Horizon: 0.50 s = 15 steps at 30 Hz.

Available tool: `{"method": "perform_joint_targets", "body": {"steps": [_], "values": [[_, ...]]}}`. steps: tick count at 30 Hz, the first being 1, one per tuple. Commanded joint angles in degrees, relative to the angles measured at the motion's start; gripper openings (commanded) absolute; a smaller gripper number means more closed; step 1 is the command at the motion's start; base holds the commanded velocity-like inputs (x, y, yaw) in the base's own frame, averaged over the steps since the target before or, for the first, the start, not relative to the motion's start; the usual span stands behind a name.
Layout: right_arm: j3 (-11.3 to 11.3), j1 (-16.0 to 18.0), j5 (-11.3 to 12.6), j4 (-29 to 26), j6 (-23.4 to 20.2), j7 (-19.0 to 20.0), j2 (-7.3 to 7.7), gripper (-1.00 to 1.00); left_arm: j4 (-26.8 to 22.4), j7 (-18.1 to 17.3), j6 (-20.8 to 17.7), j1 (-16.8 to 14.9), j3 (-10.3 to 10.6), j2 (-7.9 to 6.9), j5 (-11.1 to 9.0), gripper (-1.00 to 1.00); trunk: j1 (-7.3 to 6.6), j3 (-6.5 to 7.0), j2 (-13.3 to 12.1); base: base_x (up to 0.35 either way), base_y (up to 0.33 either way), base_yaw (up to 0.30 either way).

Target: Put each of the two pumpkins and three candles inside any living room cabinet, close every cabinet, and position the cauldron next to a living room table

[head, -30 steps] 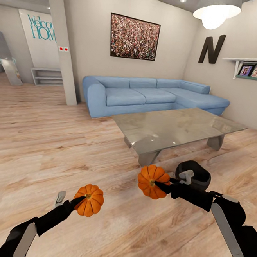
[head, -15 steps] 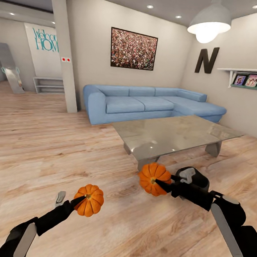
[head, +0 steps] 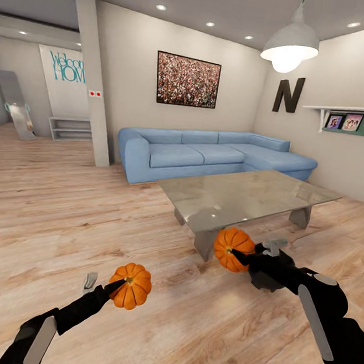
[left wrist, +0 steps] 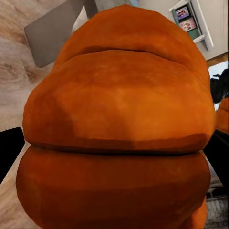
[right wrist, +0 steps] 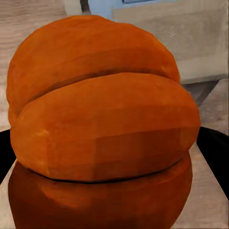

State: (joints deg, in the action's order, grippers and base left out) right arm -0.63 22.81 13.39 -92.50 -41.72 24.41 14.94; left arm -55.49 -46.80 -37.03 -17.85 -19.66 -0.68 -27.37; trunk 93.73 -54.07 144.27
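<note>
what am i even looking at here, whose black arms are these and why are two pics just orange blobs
These are simulator renders from a wheeled robot with two arms, steered by a person. The wide picture comes from a camera on its head, looking forward and down into a living room: a blue sofa, a glass-topped coffee table, a wooden floor. The black arms at the bottom are the robot's own.

Each arm ends in jaws, and each holds a small orange pumpkin: the left gripper has the left pumpkin, the right gripper has the right pumpkin.

The two orange pictures come from cameras near each wrist, looking along the jaws, so the held pumpkin sits right in front of the lens.
</note>
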Motion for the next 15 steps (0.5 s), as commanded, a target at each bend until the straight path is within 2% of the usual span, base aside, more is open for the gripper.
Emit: {"method": "perform_joint_targets", "body": {"steps": [1, 5, 8, 10, 13, 15], "values": [[-0.23, -0.11, 0.93, -0.09, -1.79, -1.45, -0.81, -1.00, -0.05, -0.17, -0.28, -0.02, 0.10, 0.61, -0.18, -1.00, -0.02, -0.04, 0.03, 0.000, 0.000, -0.129], [-0.80, 0.28, 0.98, -0.12, -4.37, -3.49, -1.58, -1.00, 0.26, 0.13, -0.23, -0.03, 0.31, 1.70, 0.18, -1.00, -0.02, -0.01, 0.03, 0.000, 0.000, -0.199], [-0.94, 0.58, 0.95, -0.13, -5.17, -3.84, -1.77, -1.00, 0.39, 1.01, 0.02, -0.03, 0.40, 1.93, 0.37, -1.00, -0.02, 0.00, 0.03, 0.000, 0.000, -0.258], [-0.98, 0.69, 0.98, -0.13, -5.30, -3.92, -1.86, -1.00, 0.43, 2.58, 0.44, -0.01, 0.65, 2.04, 0.46, -1.00, -0.02, 0.00, 0.03, 0.000, 0.000, -0.270], [-0.79, 0.66, 1.01, -0.13, -5.19, -3.61, -1.99, -1.00, 0.46, 6.04, 0.97, -0.04, 2.20, 2.23, 0.48, -1.00, -0.02, 0.00, 0.03, 0.000, 0.000, -0.275], [-0.72, 0.63, 1.02, -0.13, -5.16, -3.46, -1.94, -1.00, 0.46, 7.00, 1.08, -0.05, 2.88, 2.32, 0.47, -1.00, -0.02, 0.01, 0.03, 0.000, 0.000, -0.277]]}}
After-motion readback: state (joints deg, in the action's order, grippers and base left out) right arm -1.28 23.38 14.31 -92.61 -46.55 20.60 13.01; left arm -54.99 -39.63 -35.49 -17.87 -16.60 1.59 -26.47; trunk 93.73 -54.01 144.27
